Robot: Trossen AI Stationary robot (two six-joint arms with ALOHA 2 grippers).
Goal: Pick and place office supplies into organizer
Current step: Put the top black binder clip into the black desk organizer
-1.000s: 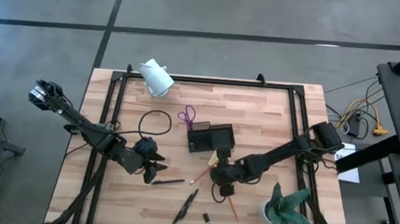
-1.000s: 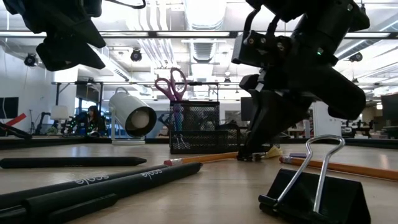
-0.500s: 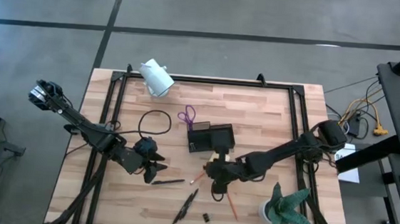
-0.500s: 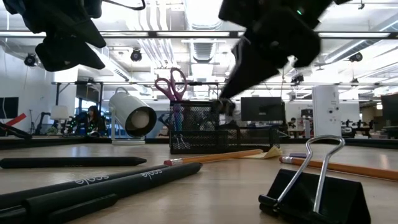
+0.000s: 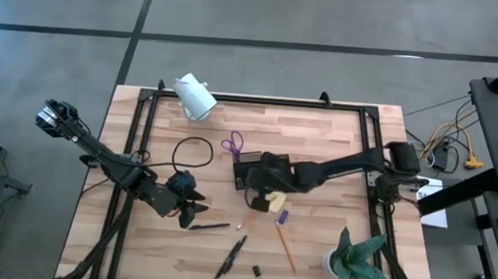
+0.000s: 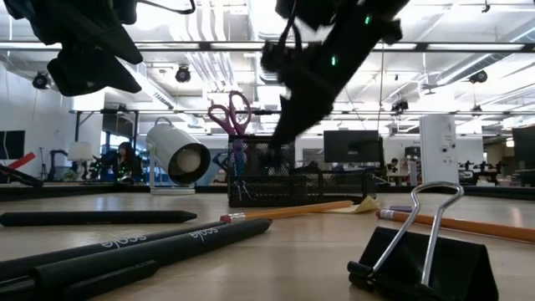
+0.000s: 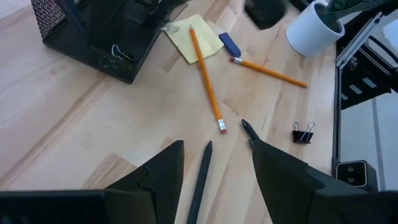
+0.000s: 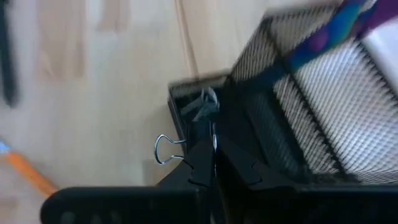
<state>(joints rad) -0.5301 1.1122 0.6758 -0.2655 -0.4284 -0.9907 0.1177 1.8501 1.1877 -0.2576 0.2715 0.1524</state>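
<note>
over table, right gripper (image 5: 259, 178) reaches above organizer (image 5: 275, 168).

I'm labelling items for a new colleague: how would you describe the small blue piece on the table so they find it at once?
Start at the black mesh organizer in the middle of the wooden table. Just toward the front edge lies a yellow sticky-note pad, and right beside its far corner sits the blue piece. It is a short, blocky bar, unlike the long orange pencils nearby.
</note>
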